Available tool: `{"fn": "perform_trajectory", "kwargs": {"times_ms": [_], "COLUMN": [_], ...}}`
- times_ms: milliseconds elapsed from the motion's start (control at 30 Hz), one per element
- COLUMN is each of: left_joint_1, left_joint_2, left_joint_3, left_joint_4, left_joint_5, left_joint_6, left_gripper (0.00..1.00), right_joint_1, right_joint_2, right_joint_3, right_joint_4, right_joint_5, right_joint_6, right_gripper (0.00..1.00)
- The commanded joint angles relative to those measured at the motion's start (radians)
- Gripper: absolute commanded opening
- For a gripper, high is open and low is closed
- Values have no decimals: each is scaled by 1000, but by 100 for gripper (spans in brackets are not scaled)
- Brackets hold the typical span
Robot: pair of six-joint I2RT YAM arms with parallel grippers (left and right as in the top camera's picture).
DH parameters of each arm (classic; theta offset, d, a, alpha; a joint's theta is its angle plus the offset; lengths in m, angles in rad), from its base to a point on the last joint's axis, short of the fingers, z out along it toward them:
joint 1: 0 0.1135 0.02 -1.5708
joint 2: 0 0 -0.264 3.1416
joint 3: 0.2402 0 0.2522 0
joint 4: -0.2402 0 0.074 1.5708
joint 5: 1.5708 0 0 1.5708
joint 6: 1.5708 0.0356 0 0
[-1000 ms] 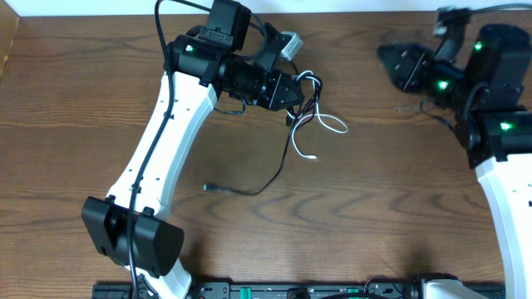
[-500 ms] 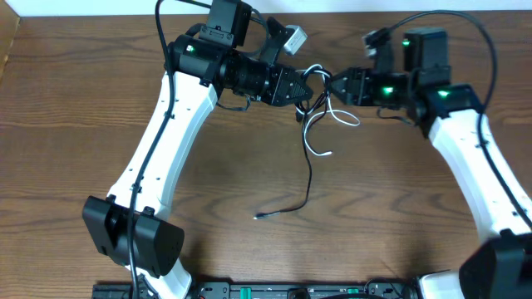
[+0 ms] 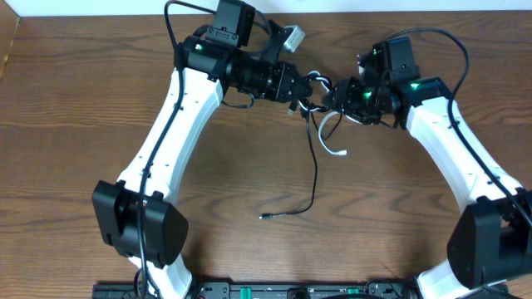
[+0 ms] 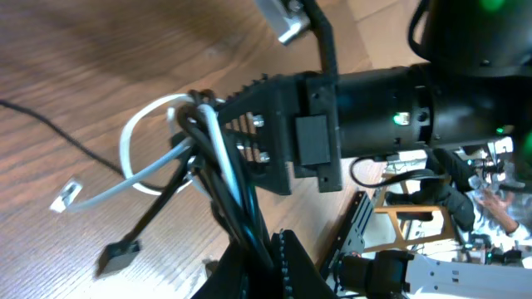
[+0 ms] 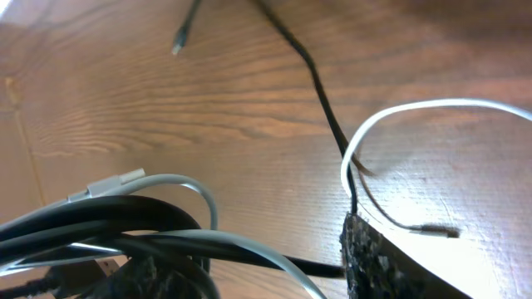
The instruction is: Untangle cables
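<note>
Two arms are in play with two cords between them, one white and one black. The cables are knotted together in mid-air near the far middle of the table. The left arm climbs from its base at the near left and bends at the far edge, its forearm pointing right. The left gripper is clamped tight on the bundle, and from its wrist camera both black and white strands run straight into the closed fingers. The right arm leans in from the near right with its wrist turned left. The right gripper sits nose to nose with its partner, just beside the knot. Its jaws stand apart, with strands of the knot crossing the gap. The white cable droops in a loop below the knot and ends in a small white plug. The black cable hangs longer, trailing towards the near side. Its free end lies flat on the wood, well apart from both grippers. The surface is dark brown woodgrain, and a pale wall shows as a strip along the far edge.
</note>
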Motion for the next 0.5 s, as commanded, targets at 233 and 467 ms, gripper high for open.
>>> {"fn": "perform_trajectory", "kwargs": {"times_ms": [233,467], "left_joint_1": [81,53], "left_joint_2": [-48,-47], "left_joint_3": [36,33], "left_joint_4": [4,-24], "left_joint_5": [-48,-190], "left_joint_6": [-43,-43], "left_gripper": [8,7], "right_joint_1": [-50,-50], "right_joint_2": [92,92], "right_joint_3": [-26,-26], "right_joint_4": [-166,-237], "right_joint_5": [340,369], "right_joint_6": [-1,-23], "right_gripper": [47,41]}}
